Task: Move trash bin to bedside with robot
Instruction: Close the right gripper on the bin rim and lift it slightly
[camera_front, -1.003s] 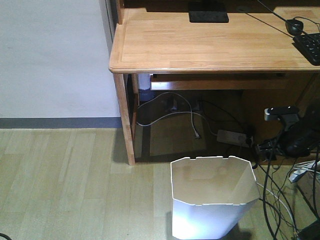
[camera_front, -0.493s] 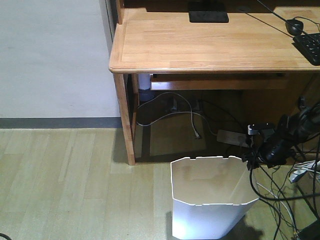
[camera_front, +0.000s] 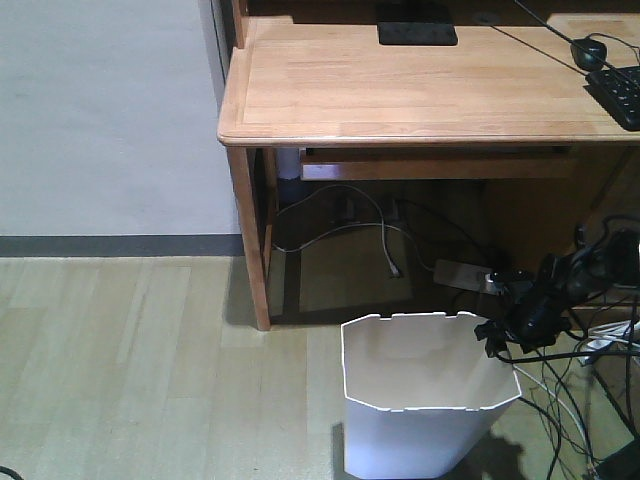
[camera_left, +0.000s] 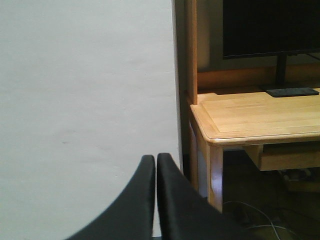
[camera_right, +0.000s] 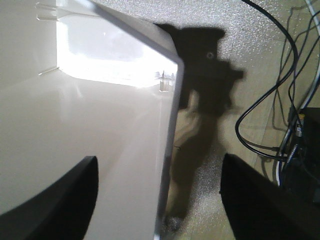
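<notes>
Where the right gripper (camera_right: 160, 167) hangs: astride the right-hand wall of the trash bin (camera_right: 75, 125), jaws spread wide and gripping nothing.
Its 2 fingers (camera_right: 65, 200): 1 inside the bin and 1 outside over the floor, with the thin white wall running between them. Whether either one touches the wall cannot be told.
Trash bin: white, upright on the floor (camera_front: 130, 370), directly below the right gripper and reaching away to its inner side. The notched octagonal rim faces up.
Outer side of the right gripper: its own dark shadow (camera_right: 205, 65) lies on the speckled floor, with loose black cables (camera_right: 260, 100) just past that.
Beyond the bin from the right gripper: the wooden desk (camera_front: 400, 90), its near leg standing well off to the gripper's inner side.
Under the desk: white and black leads (camera_front: 350, 225) and a power strip (camera_front: 462, 272).
On the desk, farther off: a keyboard (camera_front: 620, 95), a mouse (camera_front: 590, 50) and a black monitor base (camera_front: 416, 32).
Left gripper (camera_left: 155, 160): 2 black fingers pressed together with nothing between them, held in the air.
Ahead of the left gripper: a plain white wall (camera_left: 85, 100). The desk corner sits off to its right, and a dark monitor (camera_left: 270, 27) is farther back.
</notes>
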